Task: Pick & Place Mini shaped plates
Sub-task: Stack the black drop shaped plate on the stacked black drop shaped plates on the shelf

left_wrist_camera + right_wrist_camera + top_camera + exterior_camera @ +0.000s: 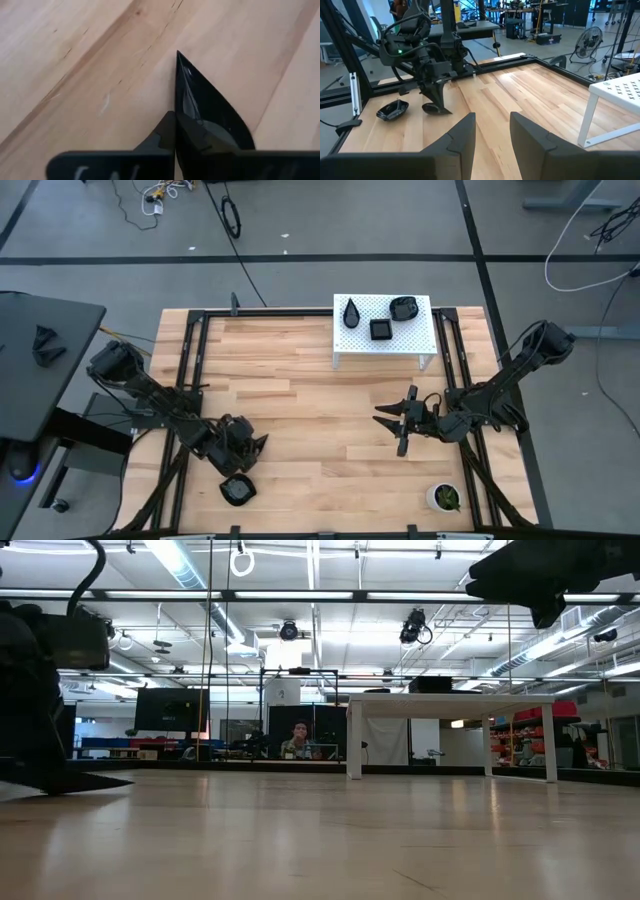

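Near the desk's front-left corner the left hand [243,450] is pinched fully together on the rim of a glossy black teardrop-shaped mini plate [207,112], down on the light wooden desk [290,410]. Grip is only on a thin slick edge, so the plate could pivot or slip out on lifting. Another black rounded mini plate [237,490] lies just beside it; a swing might knock it. Three more black plates sit on the white perforated stand [345,340] at the far edge. Right hand [402,420] waits mid-desk, fingers apart, empty.
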`<state>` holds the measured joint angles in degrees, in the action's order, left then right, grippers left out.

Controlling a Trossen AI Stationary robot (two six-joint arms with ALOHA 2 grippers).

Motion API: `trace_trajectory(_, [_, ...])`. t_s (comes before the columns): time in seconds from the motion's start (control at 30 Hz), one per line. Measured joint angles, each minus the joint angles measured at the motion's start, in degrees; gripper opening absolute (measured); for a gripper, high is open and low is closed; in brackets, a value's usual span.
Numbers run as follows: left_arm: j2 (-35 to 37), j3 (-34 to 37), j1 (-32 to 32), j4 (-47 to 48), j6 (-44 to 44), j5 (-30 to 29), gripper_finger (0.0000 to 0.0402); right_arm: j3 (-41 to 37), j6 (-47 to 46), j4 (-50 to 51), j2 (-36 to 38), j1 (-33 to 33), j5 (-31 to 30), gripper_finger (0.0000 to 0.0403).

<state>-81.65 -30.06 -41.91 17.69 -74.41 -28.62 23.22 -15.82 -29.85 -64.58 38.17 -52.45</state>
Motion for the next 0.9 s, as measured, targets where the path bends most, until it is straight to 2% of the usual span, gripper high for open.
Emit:
trace_trajectory(0.13, [-0.1,-1.9,0.0,0.6,0.2,-0.2,0.0004,0.0,0.0,0.0,0.0,0.0,0.0,0.0123])
trace_trajectory(0.33, [-0.1,-5.2,0.0,2.4,2.4,-4.1,0.0003,0.0,0.0,0.0,0.0,0.0,0.0,0.0123])
trace_trajectory(0.47, [-0.1,-7.6,0.7,2.4,3.4,-8.3,0.0002,0.0,0.0,0.0,0.0,0.0,0.0,0.0123])
trace_trajectory(0.57, [-0.1,-10.9,3.3,2.2,7.7,-13.3,0.0002,0.0,0.0,0.0,0.0,-0.1,0.0,0.0123])
trace_trajectory(0.67, [-0.1,-15.7,9.3,0.6,17.8,-16.6,0.0002,0.0,0.0,0.0,0.0,-0.7,0.0,0.0123])
trace_trajectory(0.73, [-0.1,-19.2,15.5,-2.9,26.4,-16.2,0.0002,0.0,-0.3,0.0,0.0,-1.2,0.0,0.0123])
trace_trajectory(0.9, [-2.1,-26.9,33.1,-21.2,47.8,-5.1,0.0003,0.0,-3.6,1.4,0.0,-1.1,-1.8,0.0123])
